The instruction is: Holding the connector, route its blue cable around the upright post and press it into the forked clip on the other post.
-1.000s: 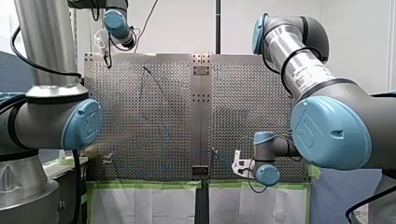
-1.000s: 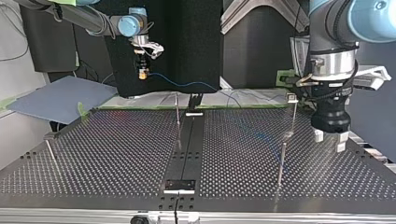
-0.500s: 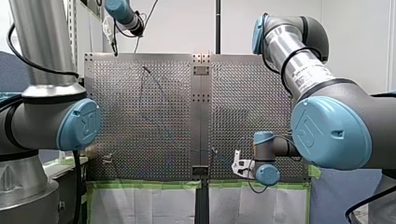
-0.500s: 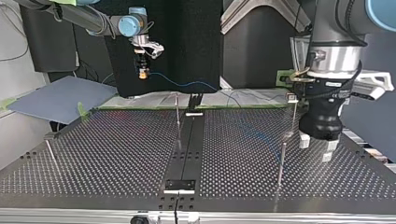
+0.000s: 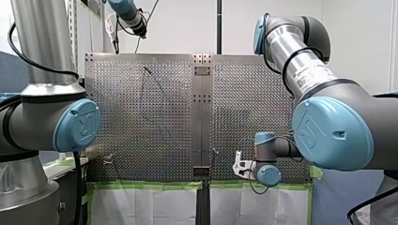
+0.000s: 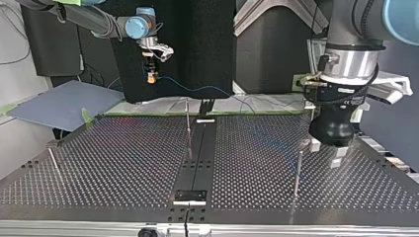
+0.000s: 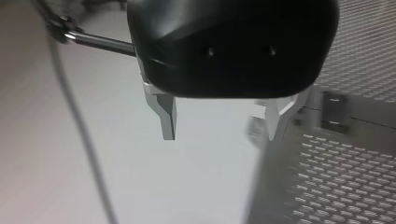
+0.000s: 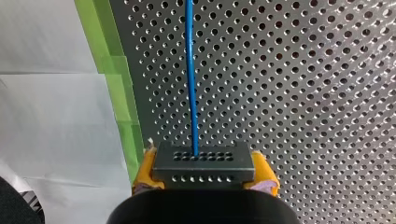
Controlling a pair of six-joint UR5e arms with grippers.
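The silver perforated metal table (image 5: pixel 141 117) serves as the reference. My left gripper (image 7: pixel 222 126), black with bare metal fingers, hangs above the table near its side edge, at the top view's right. Its jaws stand wide apart with nothing between them. My right gripper (image 8: pixel 204 173), with yellow pads, is raised over the table's edge lined with green tape (image 8: pixel 114 79). It is clamped tight on the black rectangular pin-holed connector (image 8: pixel 203 161). A thin upright metal post (image 6: pixel 188 123) stands near the table's middle. The thin blue cable (image 8: pixel 190 74) leaves the connector and runs out above the table's holes.
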